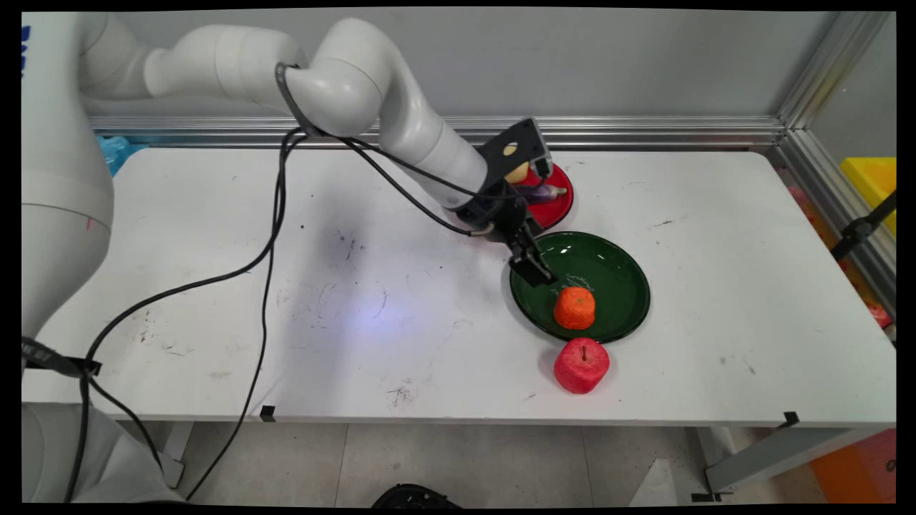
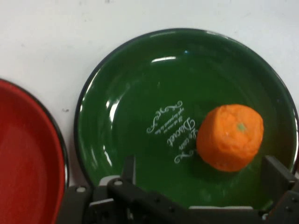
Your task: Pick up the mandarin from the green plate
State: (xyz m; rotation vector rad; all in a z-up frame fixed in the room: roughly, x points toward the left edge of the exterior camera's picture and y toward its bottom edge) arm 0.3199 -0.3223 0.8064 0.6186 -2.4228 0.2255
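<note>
The gripper (image 1: 535,268) hangs open and empty over the left rim of the green plate (image 1: 615,268). An orange (image 1: 575,308) sits in that plate near its front rim. An apple (image 1: 581,365) lies on the table (image 1: 215,286) just before the plate, and a red plate (image 1: 558,207) stands behind, toward the far edge

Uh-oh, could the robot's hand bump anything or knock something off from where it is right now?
Maybe. The gripper hangs open over the green plate, close to the orange, so a small sideways move might nudge the orange and set it rolling. The red apple sits on the table right against the green plate's near rim, so a shoved plate could push it toward the table's edge. The red plate behind holds small items the arm might brush.
</note>
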